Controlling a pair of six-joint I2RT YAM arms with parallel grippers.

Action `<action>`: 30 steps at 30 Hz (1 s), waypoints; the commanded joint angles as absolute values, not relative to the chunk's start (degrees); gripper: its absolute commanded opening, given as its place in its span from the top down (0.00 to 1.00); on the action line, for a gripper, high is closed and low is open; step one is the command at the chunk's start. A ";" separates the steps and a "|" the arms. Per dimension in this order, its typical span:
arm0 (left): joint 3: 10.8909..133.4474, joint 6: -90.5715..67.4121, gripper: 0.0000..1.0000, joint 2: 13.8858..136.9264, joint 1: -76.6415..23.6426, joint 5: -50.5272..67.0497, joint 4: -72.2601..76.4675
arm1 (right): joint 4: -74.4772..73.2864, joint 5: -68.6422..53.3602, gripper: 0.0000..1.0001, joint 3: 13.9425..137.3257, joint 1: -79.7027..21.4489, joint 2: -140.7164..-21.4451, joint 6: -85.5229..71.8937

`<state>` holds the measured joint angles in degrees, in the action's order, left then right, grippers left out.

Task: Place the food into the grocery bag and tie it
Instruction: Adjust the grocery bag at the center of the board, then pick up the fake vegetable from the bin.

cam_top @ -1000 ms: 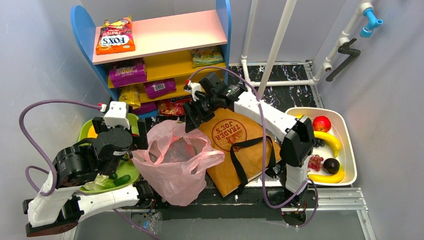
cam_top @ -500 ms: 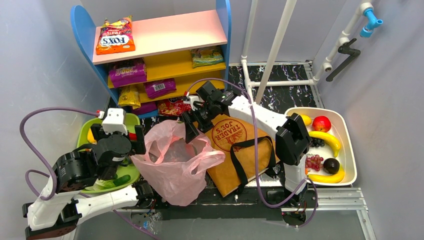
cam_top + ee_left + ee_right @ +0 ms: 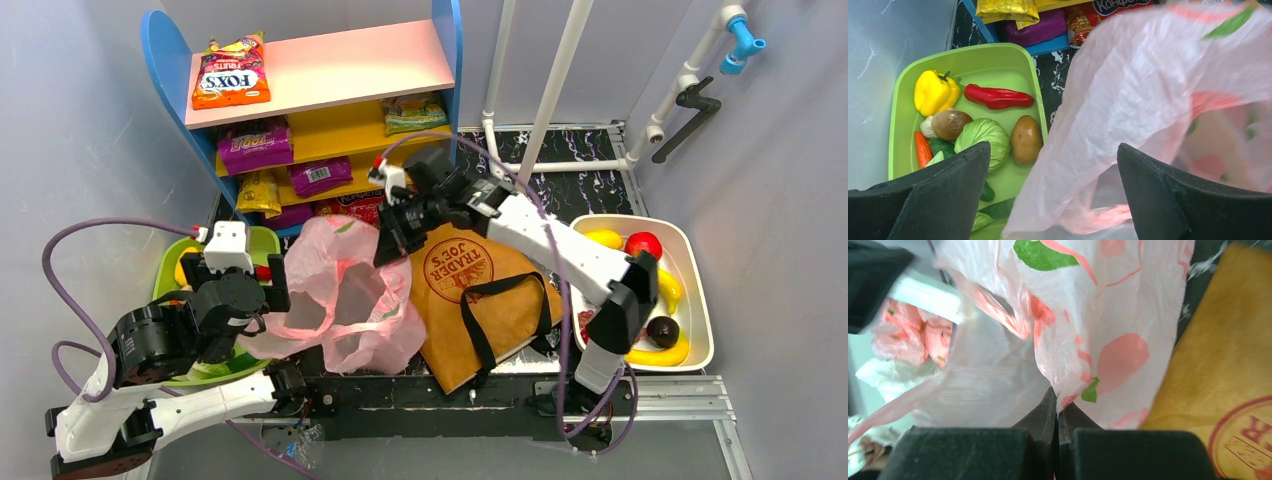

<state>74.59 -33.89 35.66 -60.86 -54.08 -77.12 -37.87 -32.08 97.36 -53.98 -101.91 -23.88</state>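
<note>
**A:** Where does the big stuff sit?

**B:** The shelf (image 3: 330, 65) stands beyond the right gripper (image 3: 1058, 410), with snack packets (image 3: 255, 147) on its boards. The brown paper bag (image 3: 470, 265) lies flat just to the right of those jaws and partly under them.

**A:** And the pink bag (image 3: 345, 300)?

**B:** It is stretched between the two arms. Its far rim is in the right jaws, which are clenched on a fold of the thin film. In the right wrist view, the plastic fans up and away from the tips.

**A:** What about the left gripper (image 3: 1053, 150)?

**B:** Its jaws are spread wide and grasp nothing. In the left wrist view, the near side of the bag hangs across the gap between the two fingers. I cannot tell whether the film touches either one.

**A:** Is there any food inside?

**B:** I cannot tell through the plastic.

**A:** Where is the food, then?

**B:** The white tray (image 3: 706, 310) is well off to the right of the right jaws. It holds bananas (image 3: 655, 355) and an apple (image 3: 645, 243). The green tray (image 3: 998, 55) sits below and to the left of the left jaws. In it are a cabbage (image 3: 982, 140), a yellow pepper (image 3: 937, 92), a red pepper (image 3: 998, 96) and a potato (image 3: 1026, 140). The potato is the nearest of these to the bag's edge.
</note>
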 commanded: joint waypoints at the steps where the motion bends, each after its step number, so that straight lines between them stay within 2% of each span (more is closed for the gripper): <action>1: 75.38 -34.19 0.02 35.57 -60.64 -56.00 -77.87 | -43.98 -18.00 0.99 108.01 -53.81 -91.77 -22.92; 4: 75.08 -33.93 0.02 35.55 -60.64 -56.52 -77.07 | -52.33 -4.99 0.99 113.71 -53.79 -87.91 -19.79; 6: 70.60 -35.98 0.02 35.16 -60.64 -57.88 -76.45 | -58.95 6.21 0.99 114.80 -53.79 -86.49 -17.59; 12: 66.18 -37.26 0.02 38.02 -60.57 -56.73 -75.12 | -62.48 12.93 0.99 110.62 -53.79 -87.32 -17.45; 19: 64.96 -35.21 0.02 45.26 -55.85 -50.44 -73.55 | -66.65 15.22 0.99 114.95 -53.66 -95.25 -18.19; 22: 63.27 -31.31 0.02 45.74 -46.34 -46.18 -70.27 | -64.64 12.90 0.99 111.40 -52.68 -97.85 -18.12; 26: 59.10 -22.62 0.02 47.04 -26.45 -30.74 -60.81 | -61.88 9.44 0.99 105.91 -51.57 -99.42 -18.75; 30: 58.03 -22.31 0.02 51.66 -13.45 -29.89 -57.48 | -58.81 6.83 0.99 100.90 -51.20 -97.60 -18.76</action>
